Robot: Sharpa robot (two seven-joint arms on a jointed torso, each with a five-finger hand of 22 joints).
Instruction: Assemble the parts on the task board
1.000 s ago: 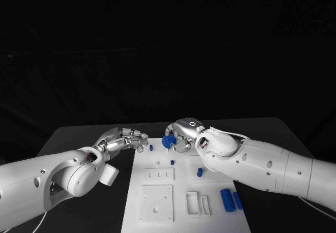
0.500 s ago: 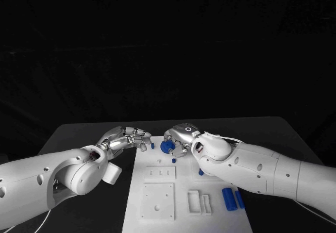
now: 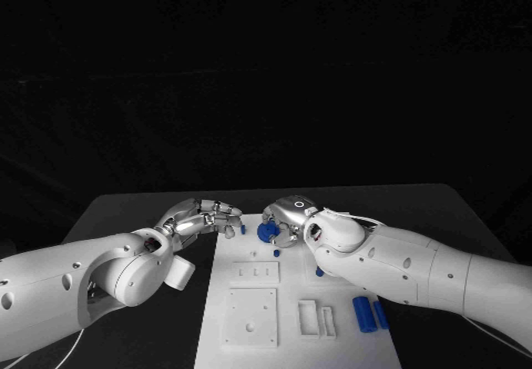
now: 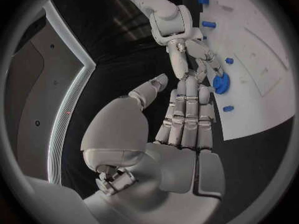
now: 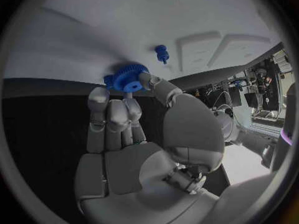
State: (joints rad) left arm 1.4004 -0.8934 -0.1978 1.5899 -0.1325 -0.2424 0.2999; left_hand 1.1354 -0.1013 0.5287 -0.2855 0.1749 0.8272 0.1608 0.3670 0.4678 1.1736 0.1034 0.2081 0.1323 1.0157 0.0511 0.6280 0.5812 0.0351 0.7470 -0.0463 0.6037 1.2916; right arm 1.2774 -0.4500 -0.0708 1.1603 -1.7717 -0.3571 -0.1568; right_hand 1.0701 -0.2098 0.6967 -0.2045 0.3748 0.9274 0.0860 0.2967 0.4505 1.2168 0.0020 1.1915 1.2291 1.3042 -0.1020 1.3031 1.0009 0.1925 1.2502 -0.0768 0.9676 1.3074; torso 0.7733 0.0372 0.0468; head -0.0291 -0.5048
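- Head view: the white task board is laid lengthwise on the black table. A blue gear is held in the right hand over the far end of the board, pinched between the fingers.
- Head view: the left hand is positioned just beside the board's far left corner. Its fingers are curled together, and nothing is seen in them.
- Head view: two blue cylinders are left lying side by side on the near right part of the board. A small blue peg and another short blue piece are seen on the mid board. The recessed blocks near the board's middle are seen without blue parts in them.
- Progress is judged as early: the gear is not yet seated, and the loose cylinders are still to be placed.
- Left wrist view: the fingers of the left hand are held close together and extended toward the board's edge, with no part between them. The right hand is seen opposite, with the gear at its fingertips above the board. Small blue pegs are seen standing near the gear.
- Right wrist view: the gear is clamped by the fingertips of the right hand, close to the board surface; contact with the board cannot be told. The gear is seen as a toothed disc with a raised central hub. A small upright blue peg is seen standing on the board just beyond it.
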